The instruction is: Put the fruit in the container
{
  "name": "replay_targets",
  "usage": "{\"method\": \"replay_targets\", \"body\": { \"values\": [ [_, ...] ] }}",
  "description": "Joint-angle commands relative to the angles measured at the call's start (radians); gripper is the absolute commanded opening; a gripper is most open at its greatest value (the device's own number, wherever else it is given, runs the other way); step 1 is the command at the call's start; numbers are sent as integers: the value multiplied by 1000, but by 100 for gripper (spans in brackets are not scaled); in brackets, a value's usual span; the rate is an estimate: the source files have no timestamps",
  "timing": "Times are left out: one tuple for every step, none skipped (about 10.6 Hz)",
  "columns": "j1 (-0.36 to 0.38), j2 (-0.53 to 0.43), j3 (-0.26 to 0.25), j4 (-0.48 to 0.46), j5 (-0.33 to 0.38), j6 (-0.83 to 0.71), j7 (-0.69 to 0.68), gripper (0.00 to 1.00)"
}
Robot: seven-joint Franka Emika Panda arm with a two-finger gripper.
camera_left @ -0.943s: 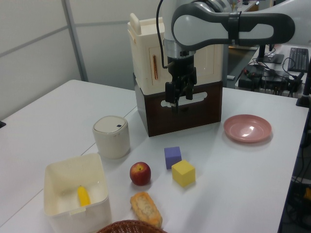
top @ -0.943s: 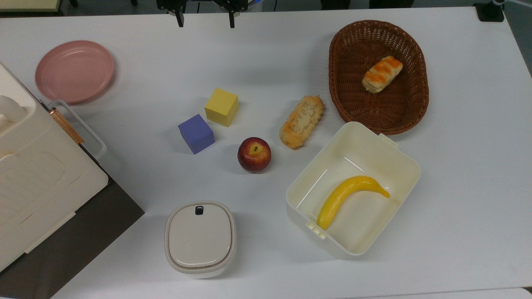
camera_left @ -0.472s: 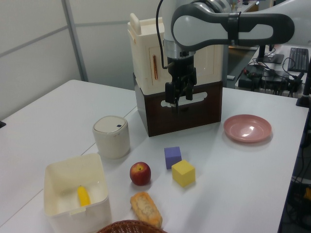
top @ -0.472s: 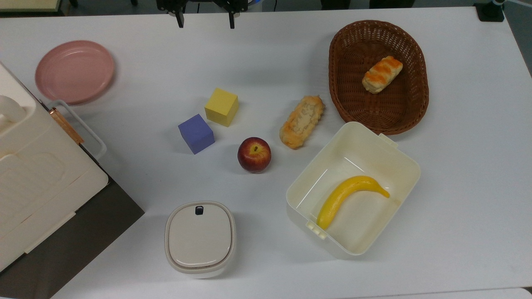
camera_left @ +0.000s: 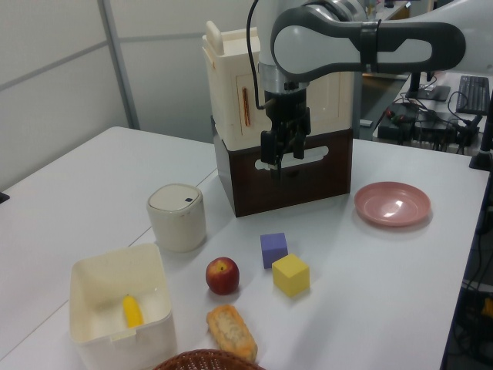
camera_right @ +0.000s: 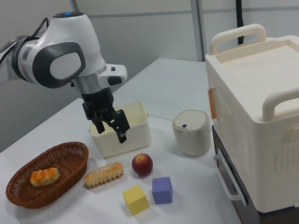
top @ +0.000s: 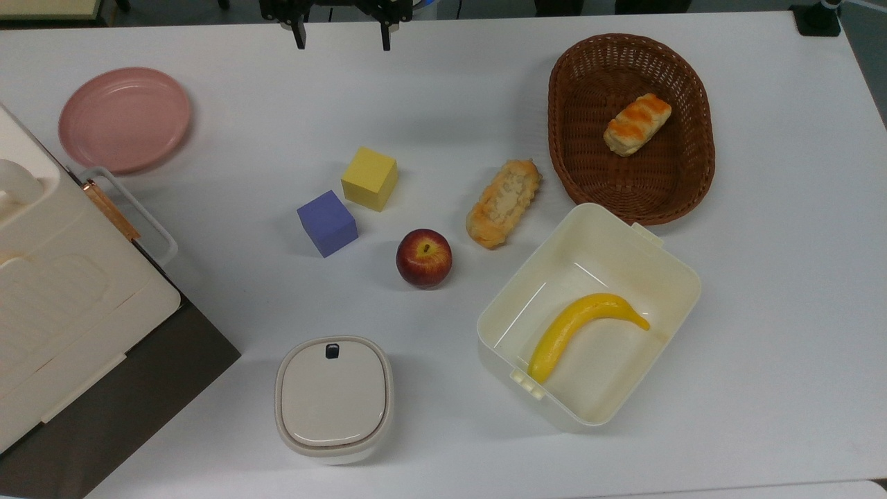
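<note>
A banana (top: 582,326) is held in the container (top: 665,267); a pastry (top: 637,123) is held in the wicker basket (top: 575,152). The fruit (top: 423,258) is left on the table, beside the container. The gripper (top: 341,34) is held spread, empty.

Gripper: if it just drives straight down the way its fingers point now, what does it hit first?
Probably bare table. The gripper hangs open, fingers pointing down, near the far edge in the top view, well short of the yellow cube and the apple. Depth is unclear, but nothing seems to lie under it.
</note>
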Motion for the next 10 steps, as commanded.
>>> {"method": "replay_targets", "body": {
  "values": [
    [3,3,-4,-17,6,23,-17,100],
    [3,9,-4,-16,6,23,-17,100],
    [3,9,-4,-16,6,23,-15,100],
    [3,9,-4,-16,8,24,-15,100],
    [3,11,-4,-16,9,29,-14,100],
    [3,11,-4,-17,9,36,-9,100],
    [3,12,-4,-17,9,36,-8,100],
    [3,12,-4,-16,9,38,-8,100],
    [3,14,-4,-17,9,44,-8,100],
    [6,15,-3,-19,9,50,-6,100]
  ]
}}
